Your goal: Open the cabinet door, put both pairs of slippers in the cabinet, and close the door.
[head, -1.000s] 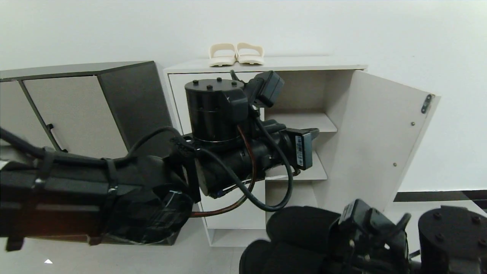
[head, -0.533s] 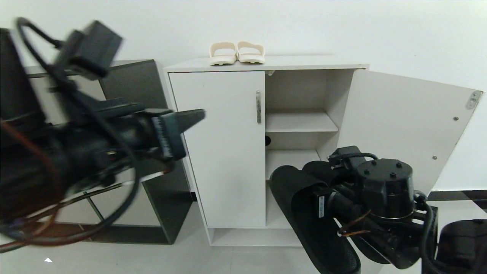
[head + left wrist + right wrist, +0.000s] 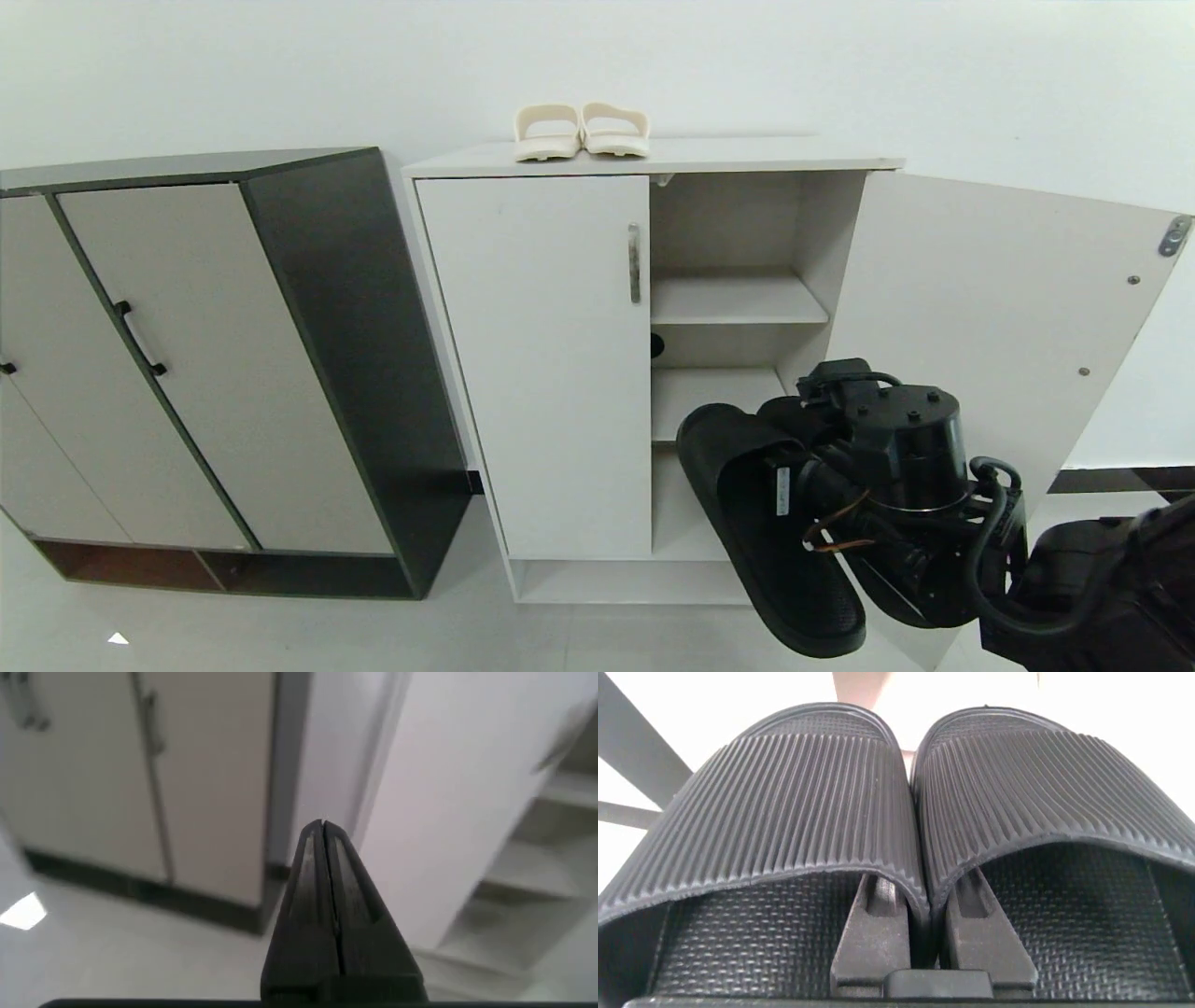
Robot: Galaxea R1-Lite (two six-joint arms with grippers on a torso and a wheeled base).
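We hold the pair of black slippers at about five o'clock in the head view. They hang steeply tilted in front of the lower open bay of the white cabinet. Our right gripper is clamped on them, one finger inside each slipper, pinching the inner strap walls together. Slippers and arm hide part of that lower bay. The right door stands swung wide at three o'clock. The left door is closed, its handle upright. Two bare shelves show inside. At twelve o'clock the cream slippers sit side by side on the cabinet top, against a white wall. At nine o'clock a dark cabinet stands just beside, its doors shut, on the pale floor. Our left gripper has its fingers pressed together on nothing, drawn back out of the head view, away from both cabinets.
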